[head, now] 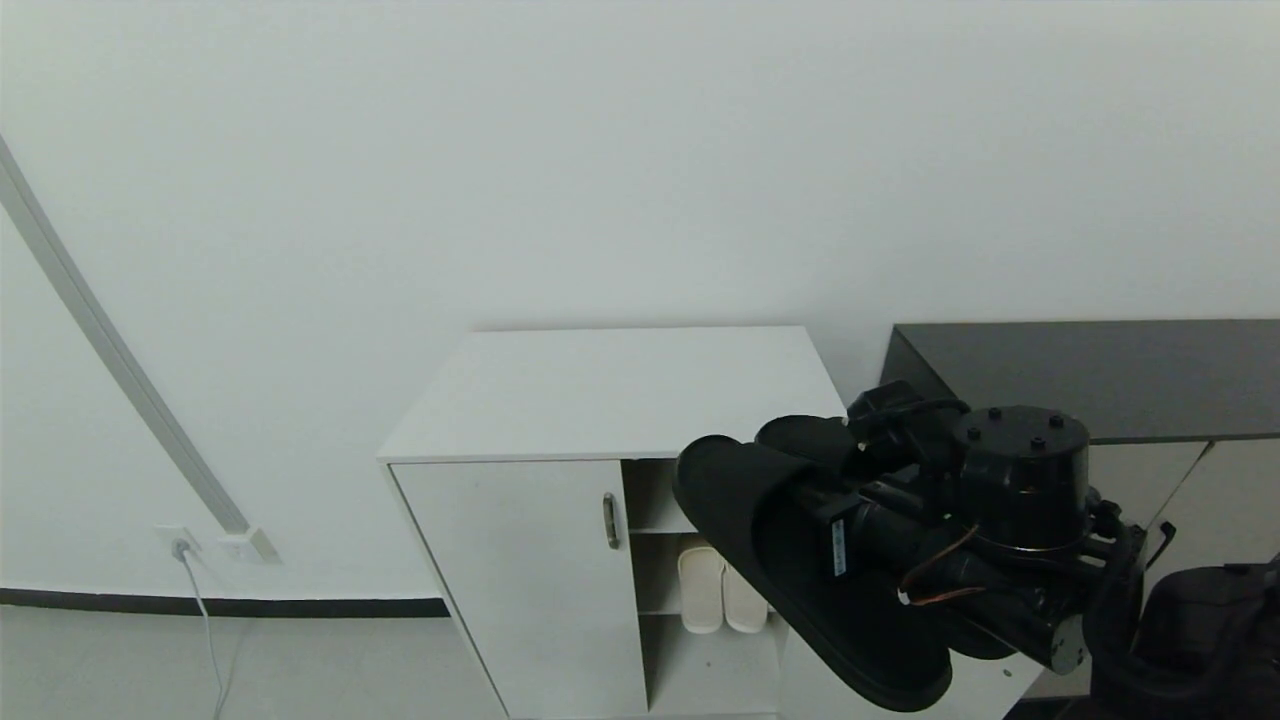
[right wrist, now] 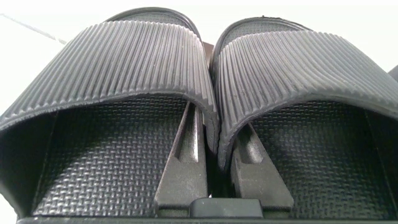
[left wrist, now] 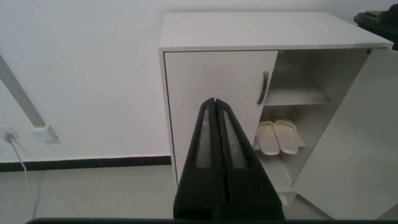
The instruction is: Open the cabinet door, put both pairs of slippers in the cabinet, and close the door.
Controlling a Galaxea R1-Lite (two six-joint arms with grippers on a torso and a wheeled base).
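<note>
The white cabinet [head: 600,390] stands against the wall with its left door [head: 520,570] closed and its right door [left wrist: 354,137] swung open. A pair of white slippers [head: 720,590] lies on the middle shelf inside, also seen as white slippers [left wrist: 278,137]. My right gripper [right wrist: 217,124] is shut on a pair of black slippers [head: 780,520], one finger inside each slipper, pinching their inner walls together. It holds them up in front of the open compartment. My left gripper [left wrist: 215,106] is shut and empty, facing the closed door from a distance.
A dark-topped low cabinet [head: 1100,375] adjoins on the right. A wall socket with a plugged cable [head: 180,545] and slanted trunking [head: 110,350] are on the left wall. Bare floor [head: 250,660] lies left of the cabinet.
</note>
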